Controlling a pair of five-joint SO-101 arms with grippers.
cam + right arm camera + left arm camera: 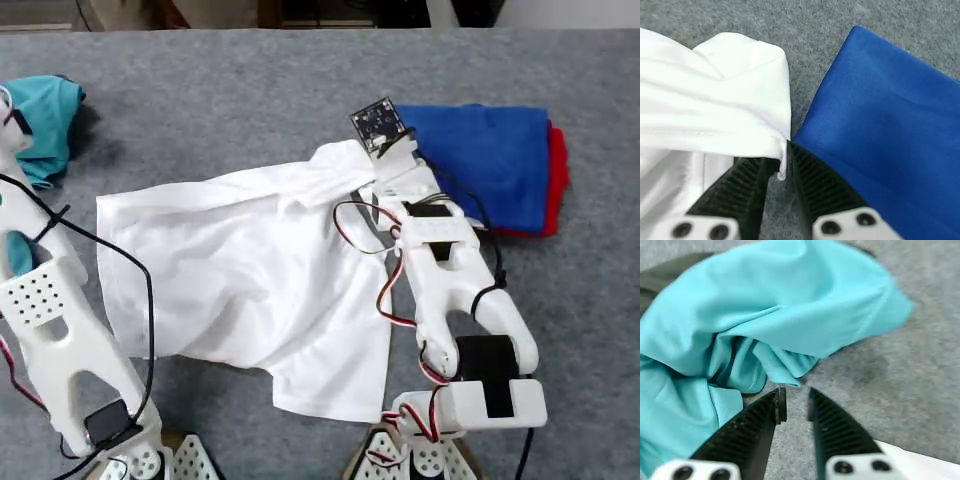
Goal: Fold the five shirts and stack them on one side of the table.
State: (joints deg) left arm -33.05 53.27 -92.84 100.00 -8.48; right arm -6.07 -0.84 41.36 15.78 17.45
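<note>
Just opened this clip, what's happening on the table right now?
The right gripper is pinched on an edge of the white shirt, which lies spread and rumpled mid-table, close beside a folded blue shirt stacked on a red shirt at the right side. The left gripper is moving, nearly shut and empty, over the table next to a crumpled teal shirt at the left edge.
</note>
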